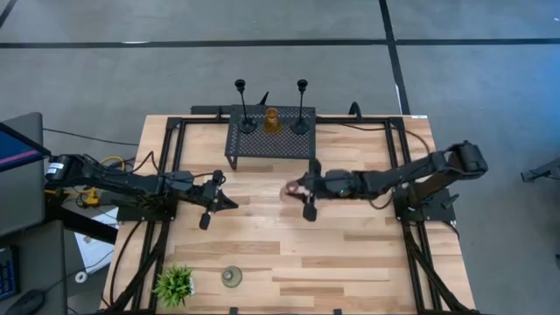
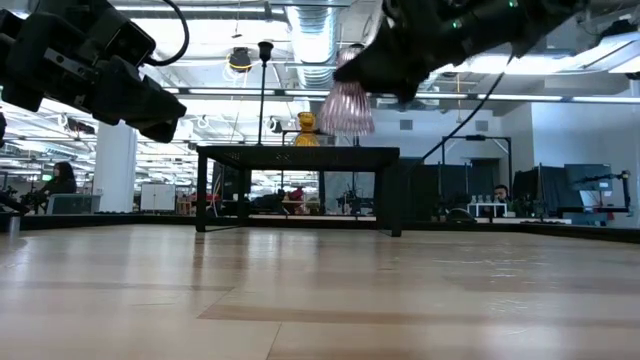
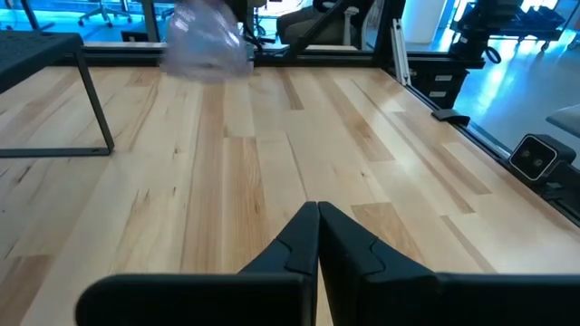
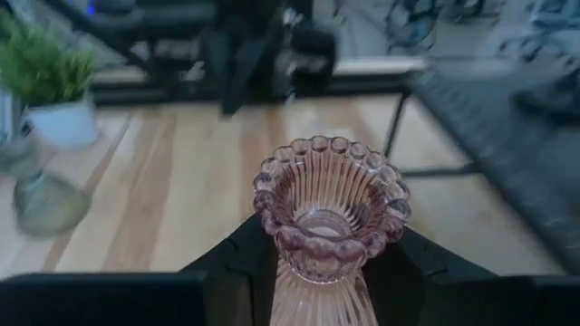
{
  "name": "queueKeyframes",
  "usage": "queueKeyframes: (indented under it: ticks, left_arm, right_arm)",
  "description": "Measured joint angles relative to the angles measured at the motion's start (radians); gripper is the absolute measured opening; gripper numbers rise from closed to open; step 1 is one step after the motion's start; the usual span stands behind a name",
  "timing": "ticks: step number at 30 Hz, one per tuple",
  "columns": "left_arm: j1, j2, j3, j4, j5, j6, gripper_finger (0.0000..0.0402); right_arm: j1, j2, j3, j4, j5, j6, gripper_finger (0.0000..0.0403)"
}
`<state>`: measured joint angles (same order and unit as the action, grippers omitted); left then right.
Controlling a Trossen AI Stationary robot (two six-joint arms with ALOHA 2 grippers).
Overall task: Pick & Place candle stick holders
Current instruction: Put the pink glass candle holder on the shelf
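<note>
While clamped in right claw (image 4: 317, 272), pink holder (image 4: 328, 217) lifted off table (image 1: 350, 262), left claw (image 3: 317, 244) closed, empty.

Open-plan office lab: ceiling ducts (image 2: 310, 25); desks (image 2: 480, 212).

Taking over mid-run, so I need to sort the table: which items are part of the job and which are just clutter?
Job items: two black stem holders and amber holder on the mesh stand; pink holder in the right gripper; grey-green holder.

Clutter: green plant.
</note>
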<state>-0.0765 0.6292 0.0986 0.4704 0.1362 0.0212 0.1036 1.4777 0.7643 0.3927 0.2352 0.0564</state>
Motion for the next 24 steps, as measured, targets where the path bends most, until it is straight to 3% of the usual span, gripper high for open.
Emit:
queueKeyframes:
  ticks: [8, 16, 24]
  left_arm:
    - [0.000, 0.000, 0.000, 0.001, 0.000, 0.000, 0.0008]
    - [0.000, 0.000, 0.000, 0.001, 0.000, 0.000, 0.0008]
    - [0.000, 0.000, 0.000, 0.001, 0.000, 0.000, 0.0008]
  right_arm:
    - [-0.139, -0.087, 0.025, 0.001, 0.035, -0.015, 0.0123]
    - [-0.265, -0.063, 0.093, -0.009, 0.036, -0.014, 0.0123]
    - [-0.321, -0.016, 0.103, 0.002, 0.040, 0.011, 0.0123]
